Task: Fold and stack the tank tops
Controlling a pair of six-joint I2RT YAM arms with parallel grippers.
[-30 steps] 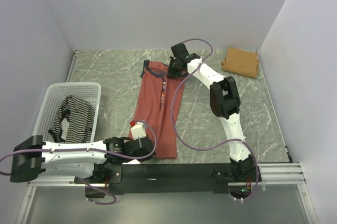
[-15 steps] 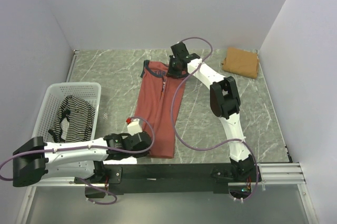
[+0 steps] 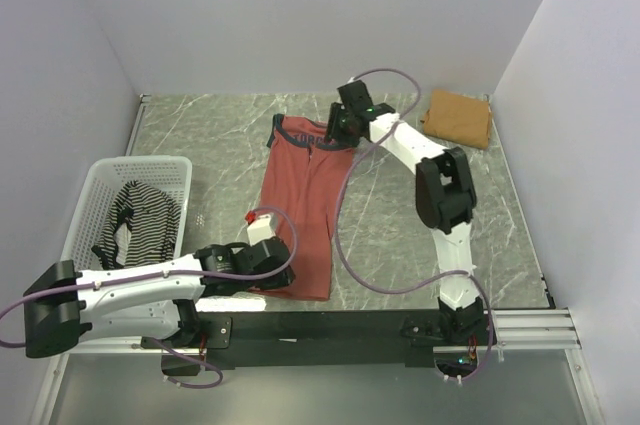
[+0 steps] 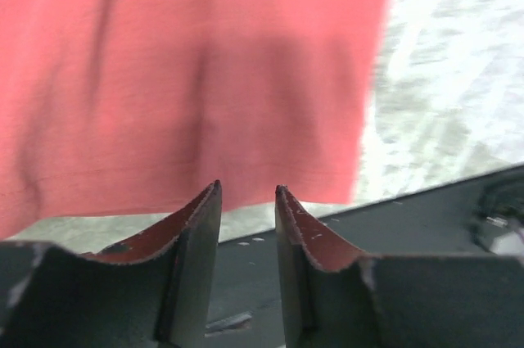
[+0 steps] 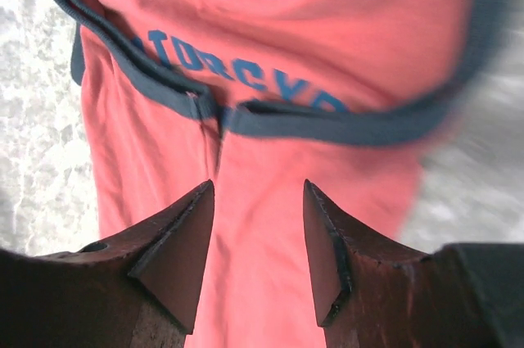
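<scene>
Top external shows tan top [image 3: 457,117] folded, rust-red top [image 3: 300,195] part-folded ahead of the parted, empty fingers of left gripper [image 4: 247,187] and right gripper [image 5: 258,185], striped top [image 3: 140,213] pending.

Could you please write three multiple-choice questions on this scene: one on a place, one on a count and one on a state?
1. Where is the striped tank top? A hanging on the wall; B in the white basket; C on the floor.
2. How many tank tops lie on the table outside the basket? A one; B three; C two.
3. How does the left gripper stand? A open, holding nothing; B shut on cloth; C shut on the basket's rim.
Answers: 1 B, it lies bundled inside the mesh walls. 2 C, the rust-red tank top and the tan tank top. 3 A, a clear gap shows between its fingers.
</scene>
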